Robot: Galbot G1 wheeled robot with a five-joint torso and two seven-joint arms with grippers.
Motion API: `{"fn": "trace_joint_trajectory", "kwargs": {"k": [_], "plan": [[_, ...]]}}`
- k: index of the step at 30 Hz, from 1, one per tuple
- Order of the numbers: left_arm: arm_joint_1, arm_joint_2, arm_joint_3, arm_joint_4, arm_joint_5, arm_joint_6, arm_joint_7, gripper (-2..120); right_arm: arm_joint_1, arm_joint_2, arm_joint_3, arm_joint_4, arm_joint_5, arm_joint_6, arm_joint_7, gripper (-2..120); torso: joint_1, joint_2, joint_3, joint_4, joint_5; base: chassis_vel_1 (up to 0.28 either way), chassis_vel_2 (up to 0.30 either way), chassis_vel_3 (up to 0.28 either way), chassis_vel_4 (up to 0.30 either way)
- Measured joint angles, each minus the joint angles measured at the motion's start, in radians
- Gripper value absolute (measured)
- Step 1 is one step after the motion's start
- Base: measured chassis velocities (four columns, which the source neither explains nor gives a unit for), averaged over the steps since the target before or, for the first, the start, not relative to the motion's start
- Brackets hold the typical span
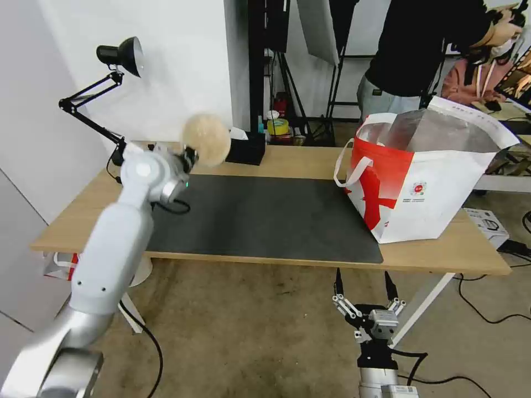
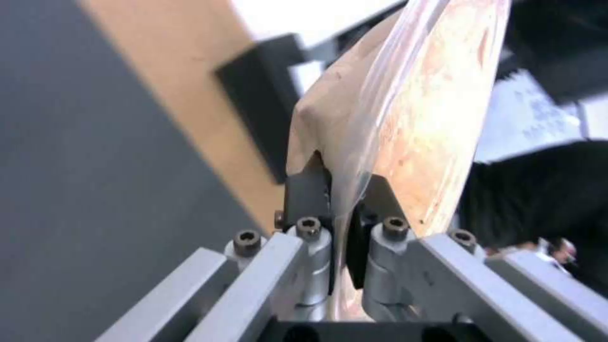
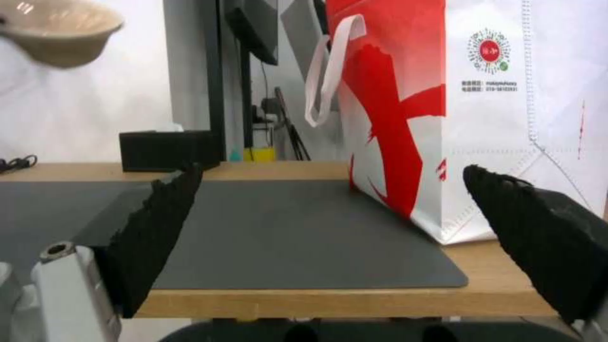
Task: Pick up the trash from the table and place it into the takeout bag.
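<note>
Wood surface: light table (image 1: 276, 157) on white legs, carrying a dark grey mat (image 1: 260, 218).
Room: white wall, black desk lamp (image 1: 119, 55) at the table's far left corner, black tissue box (image 1: 246, 148) at the back edge.
Takeout bag: white and red takeout bag (image 1: 420, 182) stands open on the table's right end, foil lining showing.
Writing: small round red logo (image 3: 489, 50) on the bag; text beneath too small to read.
Left gripper: left gripper (image 2: 339, 199) is clamped on the rim of the beige bowl (image 1: 206, 139), held tilted above the table's back left.
Right gripper: right gripper (image 1: 365, 287) hangs low before the table's front edge, fingers spread wide.
</note>
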Motion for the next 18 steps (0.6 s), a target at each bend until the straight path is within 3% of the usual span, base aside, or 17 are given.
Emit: {"fn": "trace_joint_trajectory", "kwargs": {"k": [7, 11, 12, 15, 18], "plan": [[-0.111, -0.040, 0.133, 0.029, -0.003, -0.014, 0.040, 1, 0.000, 0.000, 0.000, 0.000, 0.000, 0.000, 0.000, 100, 0.000, 0.000, 0.000, -0.0001, 0.0000, 0.000, 0.000, 0.000, 0.000], [-0.235, -0.118, 0.223, 0.142, 0.019, -0.047, 0.119, 1, 0.000, 0.000, 0.000, 0.000, 0.000, 0.000, 0.000, 100, 0.000, 0.000, 0.000, -0.0003, 0.0003, 0.000, 0.000, 0.000, 0.000], [-0.235, -0.118, 0.223, 0.142, 0.019, -0.047, 0.119, 1, 0.000, 0.000, 0.000, 0.000, 0.000, 0.000, 0.000, 100, 0.000, 0.000, 0.000, -0.0003, 0.0003, 0.000, 0.000, 0.000, 0.000], [-0.316, -0.185, 0.278, 0.253, 0.033, -0.070, 0.184, 1, 0.000, 0.000, 0.000, 0.000, 0.000, 0.000, 0.000, 100, 0.000, 0.000, 0.000, -0.0003, 0.0004, 0.000, 0.000, 0.000, 0.000], [-0.354, -0.227, 0.314, 0.311, 0.038, -0.082, 0.236, 1, 0.000, 0.000, 0.000, 0.000, 0.000, 0.000, 0.000, 100, 0.000, 0.000, 0.000, -0.0003, 0.0003, 0.000, 0.000, 0.000, 0.000]]}}
